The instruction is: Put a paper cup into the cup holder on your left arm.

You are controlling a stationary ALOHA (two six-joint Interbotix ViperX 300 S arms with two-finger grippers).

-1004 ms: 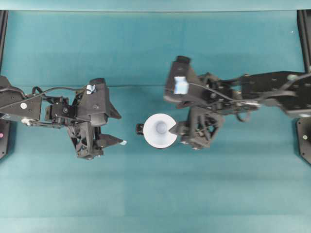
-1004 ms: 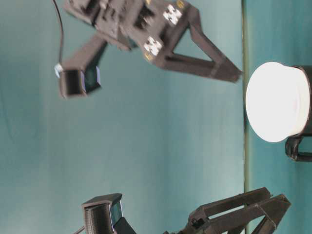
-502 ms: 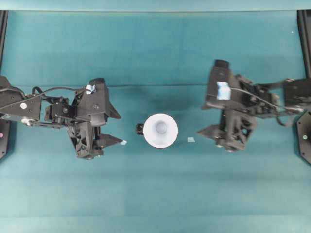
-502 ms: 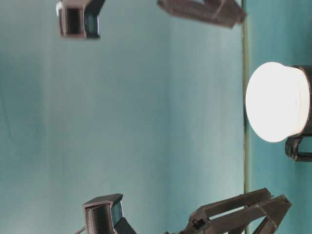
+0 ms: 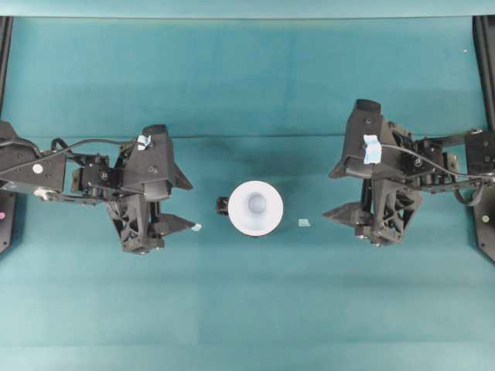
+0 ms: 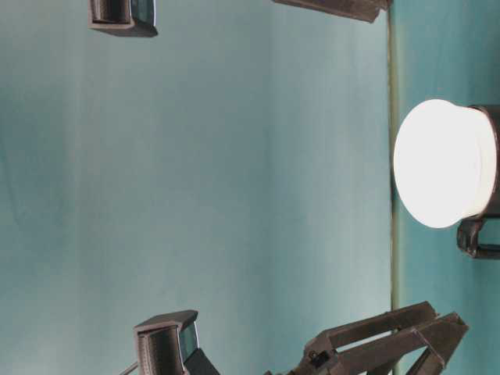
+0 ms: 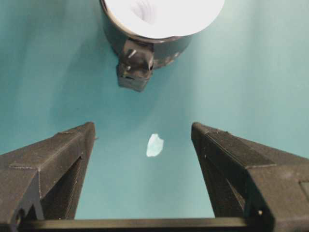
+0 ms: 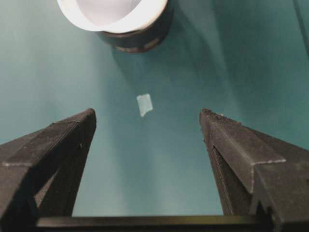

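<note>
cup holder [image 5: 225,205]: mostly hidden under paper cup [image 5: 255,208]
table-level view: arms cropped
table [image 5: 247,309]: teal
left gripper [image 5: 188,205]: wide, empty
right gripper [image 5: 334,193]: wide, empty

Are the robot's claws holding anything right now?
No. The left gripper and the right gripper are both open and empty. The paper cup sits in the cup holder, untouched.

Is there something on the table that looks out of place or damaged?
Two small pale tape scraps lie loose on the table: one right of the paper cup, one left of it. The cup sits in the black cup holder, upright and undamaged. Nothing is spilled.
</note>
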